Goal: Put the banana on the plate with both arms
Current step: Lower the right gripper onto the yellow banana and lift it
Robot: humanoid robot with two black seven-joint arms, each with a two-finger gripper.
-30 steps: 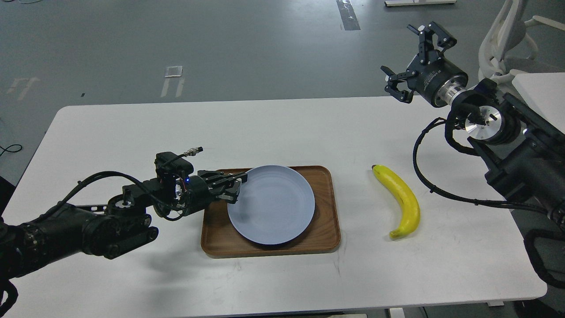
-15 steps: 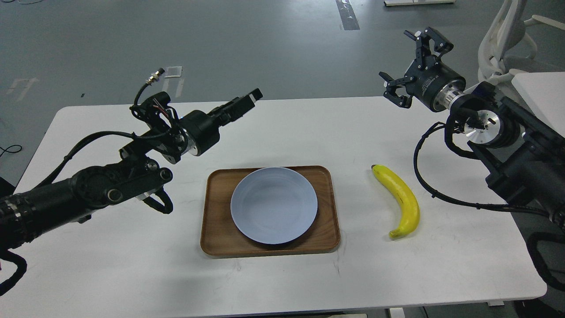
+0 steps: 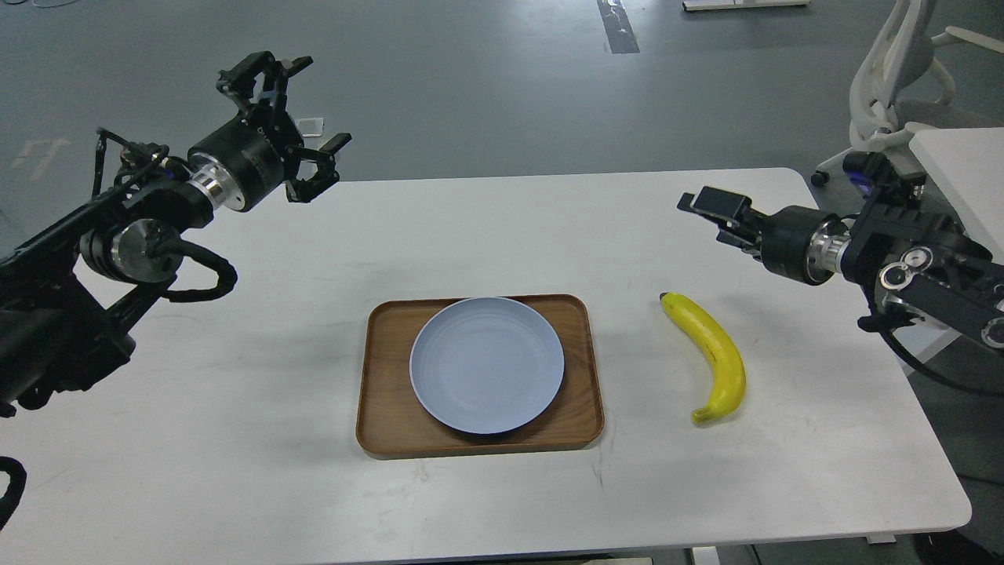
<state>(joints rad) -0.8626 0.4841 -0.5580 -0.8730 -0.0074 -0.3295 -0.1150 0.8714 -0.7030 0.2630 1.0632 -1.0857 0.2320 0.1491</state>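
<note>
Left hand (image 3: 294, 118) raised, fingers spread, empty

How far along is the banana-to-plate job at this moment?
Done: the round pale blue plate sits in the brown wooden tray. In hand: nothing; the right gripper hangs above the curved yellow banana, the left gripper is open, far away. Left: grasping and placing the banana.
</note>
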